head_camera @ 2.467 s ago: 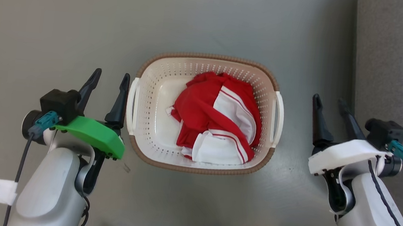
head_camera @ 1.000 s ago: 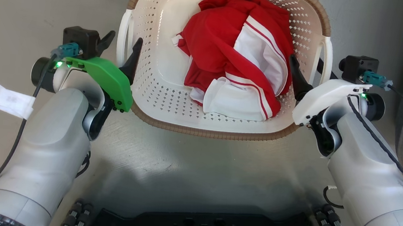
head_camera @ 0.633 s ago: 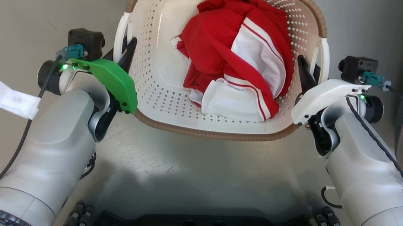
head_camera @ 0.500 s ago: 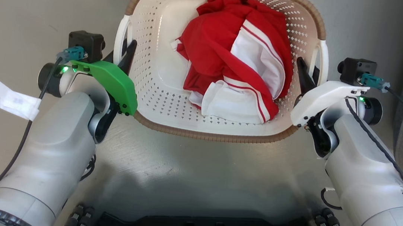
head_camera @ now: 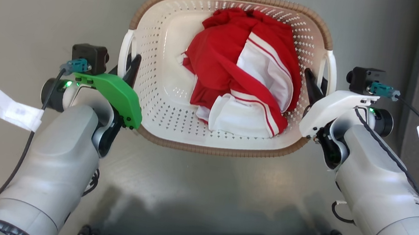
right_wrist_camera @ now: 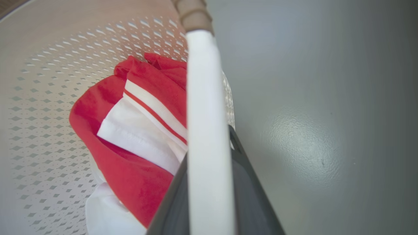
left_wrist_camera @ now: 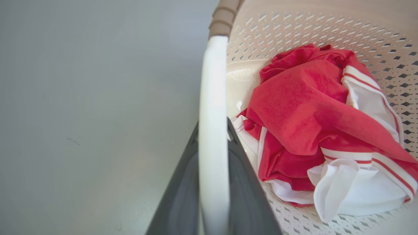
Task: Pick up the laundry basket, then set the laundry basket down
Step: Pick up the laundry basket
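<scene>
The laundry basket (head_camera: 213, 150) sits at twelve o'clock between the arms (red-and-white clothes (head_camera: 233, 77) heaped inside), left gripper (head_camera: 124, 70) clamped on its nine o'clock handle (head_camera: 123, 52), right gripper (head_camera: 316, 90) on its three o'clock handle (head_camera: 331, 72), so both arms should rise together, level.

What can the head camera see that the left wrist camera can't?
The head view adds the right gripper clamped on the right handle, the pale right forearm, and the near brown rim of the laundry basket. The left wrist view adds a close look at the left gripper, a dark finger pressed to each side of the white left handle. Both share the laundry basket, the red and white clothes and the grey floor.
</scene>
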Motion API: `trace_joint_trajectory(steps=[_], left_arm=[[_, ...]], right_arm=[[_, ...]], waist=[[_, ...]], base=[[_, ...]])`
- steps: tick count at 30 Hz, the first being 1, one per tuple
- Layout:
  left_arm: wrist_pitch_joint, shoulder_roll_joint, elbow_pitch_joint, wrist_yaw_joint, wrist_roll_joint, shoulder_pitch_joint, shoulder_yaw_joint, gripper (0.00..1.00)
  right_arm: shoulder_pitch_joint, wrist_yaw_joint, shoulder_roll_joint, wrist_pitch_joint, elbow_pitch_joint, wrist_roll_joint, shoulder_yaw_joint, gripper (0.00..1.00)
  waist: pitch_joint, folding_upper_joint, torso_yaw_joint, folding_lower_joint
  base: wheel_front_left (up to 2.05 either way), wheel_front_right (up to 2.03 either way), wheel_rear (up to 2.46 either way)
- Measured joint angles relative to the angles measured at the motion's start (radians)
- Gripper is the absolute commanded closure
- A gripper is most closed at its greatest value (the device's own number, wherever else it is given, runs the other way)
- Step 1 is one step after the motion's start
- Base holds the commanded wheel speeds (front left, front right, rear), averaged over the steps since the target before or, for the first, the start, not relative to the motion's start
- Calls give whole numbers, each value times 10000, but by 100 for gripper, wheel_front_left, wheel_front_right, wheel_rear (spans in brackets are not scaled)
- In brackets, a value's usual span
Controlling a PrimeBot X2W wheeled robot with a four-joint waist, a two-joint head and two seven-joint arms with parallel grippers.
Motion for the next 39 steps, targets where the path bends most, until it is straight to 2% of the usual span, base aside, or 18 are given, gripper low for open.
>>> trace_joint_trajectory(steps=[7,14,29,39], left_arm=[[-2,-10,238,-4,-374,291,-238,100],[242,-8,539,-13,-892,839,-514,100],[1035,-17,913,-44,-1693,1523,-688,100],[1689,-188,1210,-44,-2203,2601,-991,100]], right_arm=[[86,2,12,6,282,391,537,100],[383,0,-2,667,313,1164,1145,100],[882,-2,63,1764,608,2119,1835,100],[1708,-8,69,2836,899,2638,2518,100]], waist=[[-864,0,-46,-1],[-1820,0,-117,-1],[-3957,0,-261,0],[-5541,0,-369,-1]], base=[[0,0,0],[0,0,0],[0,0,0],[0,0,0]])
